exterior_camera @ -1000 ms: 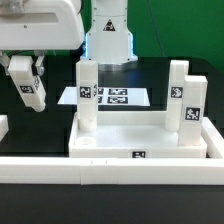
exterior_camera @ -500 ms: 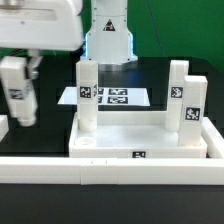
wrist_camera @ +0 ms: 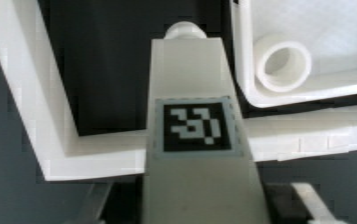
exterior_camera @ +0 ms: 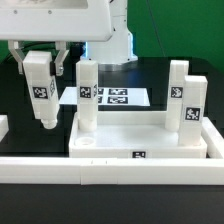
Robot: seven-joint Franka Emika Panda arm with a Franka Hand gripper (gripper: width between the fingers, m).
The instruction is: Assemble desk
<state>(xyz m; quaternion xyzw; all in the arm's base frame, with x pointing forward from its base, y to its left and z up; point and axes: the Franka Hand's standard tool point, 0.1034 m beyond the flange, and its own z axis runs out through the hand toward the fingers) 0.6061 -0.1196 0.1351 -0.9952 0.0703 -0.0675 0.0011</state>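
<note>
The white desk tabletop (exterior_camera: 140, 141) lies with its rim up and three white tagged legs standing in it: one at the left (exterior_camera: 88, 95) and two at the right (exterior_camera: 178, 98) (exterior_camera: 192, 115). Its near left corner socket (exterior_camera: 88, 144) is empty and also shows in the wrist view (wrist_camera: 285, 68). My gripper (exterior_camera: 42, 60) is shut on a fourth leg (exterior_camera: 41, 90) and holds it upright, tip down, above the table just left of the tabletop. In the wrist view the held leg (wrist_camera: 200, 130) runs out from my gripper (wrist_camera: 207, 205), with its tip beside the socket.
The marker board (exterior_camera: 112, 97) lies behind the tabletop. White border rails run along the front (exterior_camera: 110, 168) and the exterior view's left (exterior_camera: 3, 126); a rail corner shows in the wrist view (wrist_camera: 33, 110). The arm's base (exterior_camera: 110, 35) stands at the back.
My gripper has carried the leg toward the exterior view's right, closer to the tabletop's left side. The leg now hangs straighter. The tabletop and standing legs have not moved.
</note>
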